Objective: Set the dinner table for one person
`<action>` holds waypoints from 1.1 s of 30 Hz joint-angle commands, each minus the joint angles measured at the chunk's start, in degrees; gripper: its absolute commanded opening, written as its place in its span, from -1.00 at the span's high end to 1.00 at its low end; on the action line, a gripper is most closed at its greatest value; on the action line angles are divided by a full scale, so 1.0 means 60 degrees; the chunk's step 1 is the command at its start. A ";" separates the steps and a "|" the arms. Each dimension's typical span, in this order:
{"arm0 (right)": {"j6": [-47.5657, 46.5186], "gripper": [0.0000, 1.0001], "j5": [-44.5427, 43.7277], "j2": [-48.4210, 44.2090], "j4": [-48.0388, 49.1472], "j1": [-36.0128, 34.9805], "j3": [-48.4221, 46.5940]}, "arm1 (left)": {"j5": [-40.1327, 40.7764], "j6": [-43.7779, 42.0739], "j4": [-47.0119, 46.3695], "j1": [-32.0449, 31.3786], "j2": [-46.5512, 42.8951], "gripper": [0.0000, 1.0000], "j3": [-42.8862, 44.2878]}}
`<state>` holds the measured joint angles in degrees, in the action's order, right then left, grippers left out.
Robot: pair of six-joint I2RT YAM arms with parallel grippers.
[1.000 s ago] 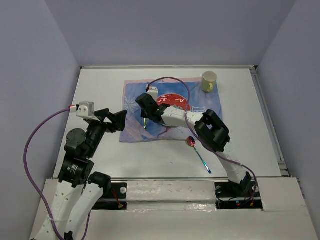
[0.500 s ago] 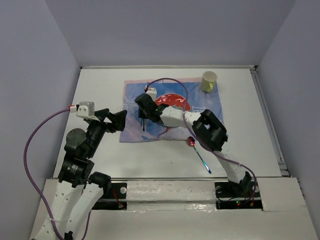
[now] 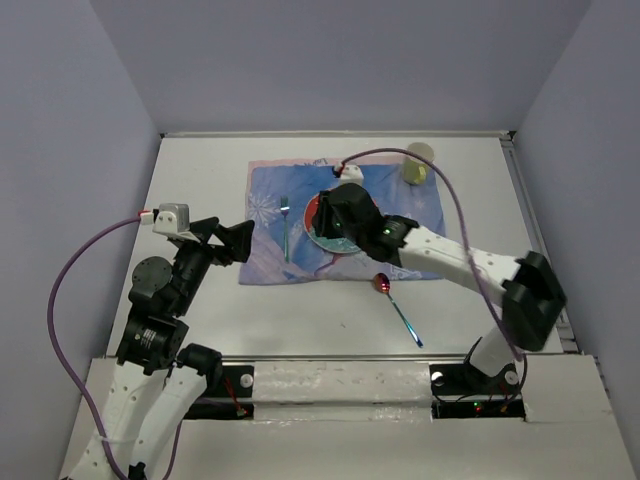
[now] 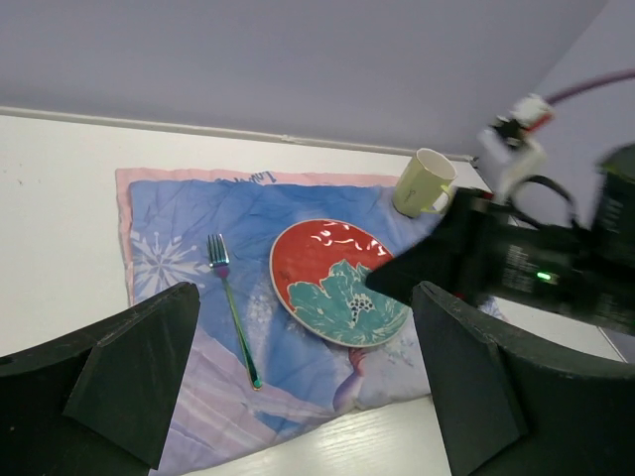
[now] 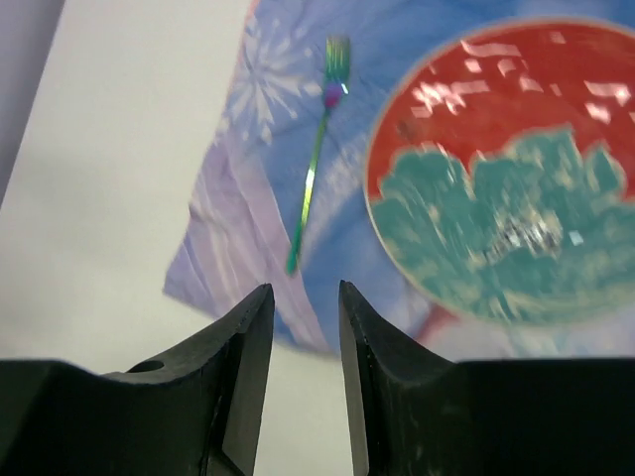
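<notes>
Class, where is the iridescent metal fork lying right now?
In the top view, the iridescent metal fork lies on the left half of the blue snowflake-printed cloth mat, just left of the round red-and-teal plate, not touching it.

White counter, partly covered

The counter is a large, flat, matte white rectangle, plain and unmarked, lying level. Its near half and its left and right sides show bare white surface. Toward the far edge, roughly midway between the left and right edges, a blue snowflake-printed mat lies spread on it, slightly wrinkled.
</notes>
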<state>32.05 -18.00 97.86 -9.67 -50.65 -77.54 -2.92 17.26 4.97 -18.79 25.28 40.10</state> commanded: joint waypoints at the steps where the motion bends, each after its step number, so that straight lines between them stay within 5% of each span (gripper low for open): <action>1: 0.0076 0.22 0.0026 -0.2463 -0.1329 0.0034 0.3161 | -0.0202 -0.0019 -0.0433 -0.0106 -0.0023 -0.98 -0.0003; 8: 0.1847 -0.08 0.1226 -0.6052 -0.3778 0.0034 0.6810 | -0.0319 0.0025 -0.0506 -0.0136 0.0020 -0.98 -0.0018; 17: 0.2290 -0.19 0.0628 -0.5883 -0.3984 0.0458 0.7182 | -0.0290 0.0039 -0.0536 -0.0019 0.0050 -0.98 -0.0047; 28: 0.1059 0.31 0.0539 -0.3334 -0.3515 0.0547 0.6156 | -0.0363 0.0024 -0.0565 0.0055 0.0079 -0.98 -0.0062; 33: 0.0957 1.00 0.0670 -0.3025 -0.3486 0.0547 0.6038 | -0.0422 0.0039 -0.0580 0.0069 0.0079 -0.98 -0.0062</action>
<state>39.00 -14.37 78.37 -32.40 -47.62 -39.35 -4.10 17.47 4.91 -18.63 25.63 40.10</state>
